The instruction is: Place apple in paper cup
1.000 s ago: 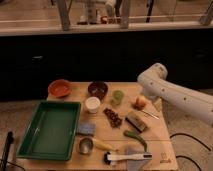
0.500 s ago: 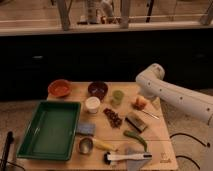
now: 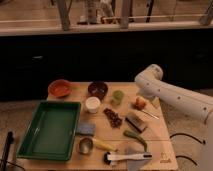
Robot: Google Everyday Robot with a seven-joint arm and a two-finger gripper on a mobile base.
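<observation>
**Camera view: robot arm lowered beside an apple on a crowded wooden table**

At far left lies a green tray (image 3: 50, 127). Toward the middle stands the paper cup (image 3: 92, 104), white and upright. Just right of it is a light green cup (image 3: 118, 96). Further right, well apart from the paper cup, the apple (image 3: 140, 103) rests on the table (image 3: 160, 142). The gripper (image 3: 145, 95), on a white arm, sits just above and beside the apple. Its opening, and whether it grips anything, cannot be told. The grasp likely goes best centred on the apple's widest part. The lift should be high enough to pass over the green cup.
</observation>
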